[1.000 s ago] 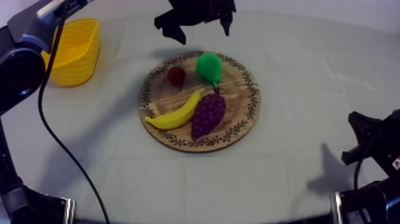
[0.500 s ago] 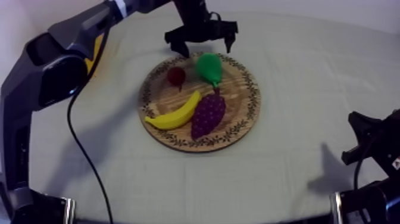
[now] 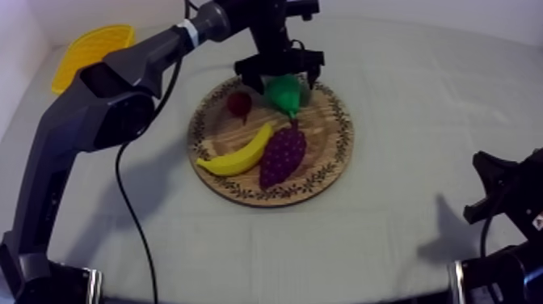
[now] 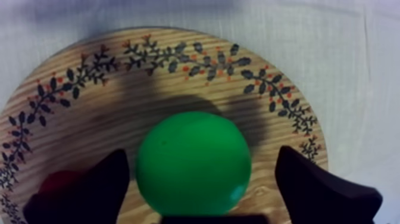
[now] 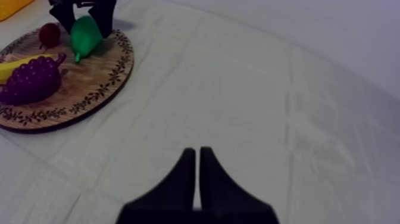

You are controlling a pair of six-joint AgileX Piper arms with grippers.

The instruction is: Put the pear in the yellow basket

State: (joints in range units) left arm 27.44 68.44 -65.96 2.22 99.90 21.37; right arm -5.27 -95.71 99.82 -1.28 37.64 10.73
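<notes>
While awaiting the drop: yellow plastic basket (image 3: 77, 57), far left, well apart from the fruit. Next, black two-fingered left gripper (image 3: 279, 78), spread wide to straddle green toy pear (image 3: 284, 93), one finger each side, not yet clamped, judged ready to close. Pear on far part of round wooden board with patterned rim (image 3: 323, 121), beside small red fruit (image 3: 239, 103); yellow banana (image 3: 238, 154) and purple grapes (image 3: 283, 154) nearer. Far right, right gripper (image 5: 197, 154), pressed together, idle, clear of the route.

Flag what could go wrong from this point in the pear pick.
1. The left gripper is open astride the pear, one finger close beside the small red fruit; closing might nudge it.
2. The pear looks round and smooth and might slip out.
3. The yellow basket stands far off across the table, so a weak hold could fail on the way.
</notes>
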